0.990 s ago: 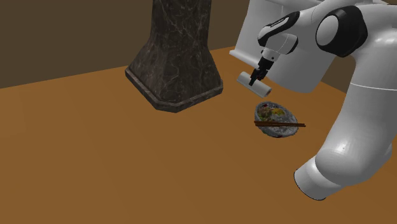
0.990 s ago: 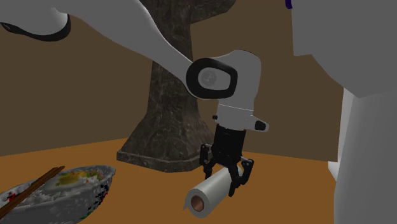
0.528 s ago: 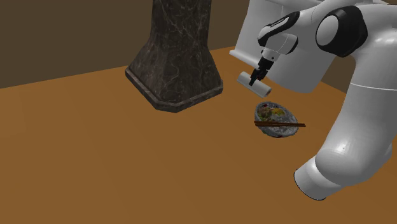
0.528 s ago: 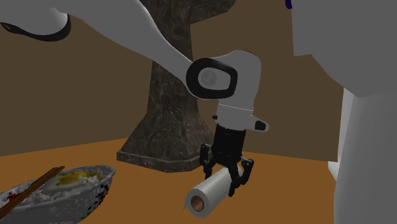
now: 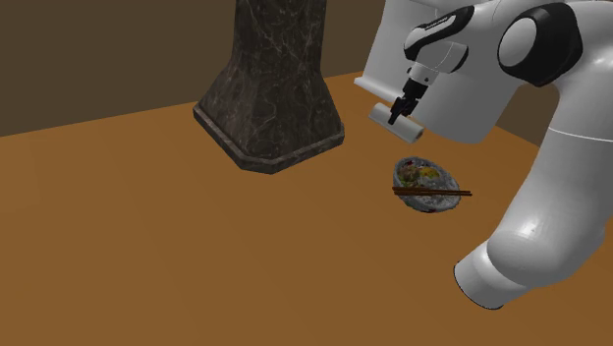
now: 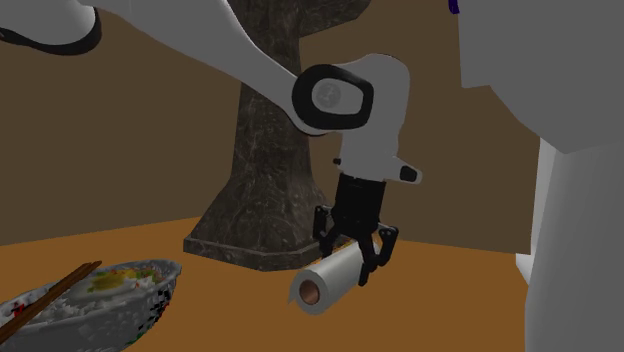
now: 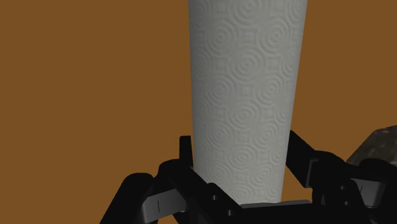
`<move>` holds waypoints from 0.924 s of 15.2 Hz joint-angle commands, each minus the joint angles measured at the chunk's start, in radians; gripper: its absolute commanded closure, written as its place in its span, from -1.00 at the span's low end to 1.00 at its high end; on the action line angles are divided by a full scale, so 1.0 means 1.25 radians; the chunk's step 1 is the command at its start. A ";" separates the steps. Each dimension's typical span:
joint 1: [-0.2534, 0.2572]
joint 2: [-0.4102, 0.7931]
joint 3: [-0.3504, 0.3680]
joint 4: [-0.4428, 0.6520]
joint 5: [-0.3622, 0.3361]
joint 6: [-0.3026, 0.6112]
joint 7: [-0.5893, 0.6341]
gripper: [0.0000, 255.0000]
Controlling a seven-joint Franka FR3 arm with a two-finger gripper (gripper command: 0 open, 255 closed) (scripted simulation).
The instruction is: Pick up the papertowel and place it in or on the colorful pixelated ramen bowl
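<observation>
We see jaws pinching paper-towel roll mid-length, held in air nr ramen bowl w/ chopsticks across rim, on brown table.

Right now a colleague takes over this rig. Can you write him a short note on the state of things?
Gripper: shut on the paper towel roll, held sideways in the air over the brown table.
Ramen bowl: on the table, chopsticks across its rim; in the second exterior view it sits left of the roll.
Done: roll picked up.
Left: carry it over the bowl, lower, release.
</observation>
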 commanded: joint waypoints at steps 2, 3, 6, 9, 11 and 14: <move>0.001 -0.011 -0.004 0.019 -0.009 -0.028 0.009 1.00; 0.001 -0.015 -0.005 0.025 -0.012 -0.036 0.012 1.00; 0.002 -0.027 -0.008 0.042 -0.020 -0.063 0.021 1.00; 0.003 -0.037 -0.010 0.061 -0.028 -0.090 0.029 1.00; 0.003 -0.043 -0.012 0.075 -0.032 -0.108 0.034 1.00; 0.003 -0.051 -0.014 0.097 -0.038 -0.136 0.042 1.00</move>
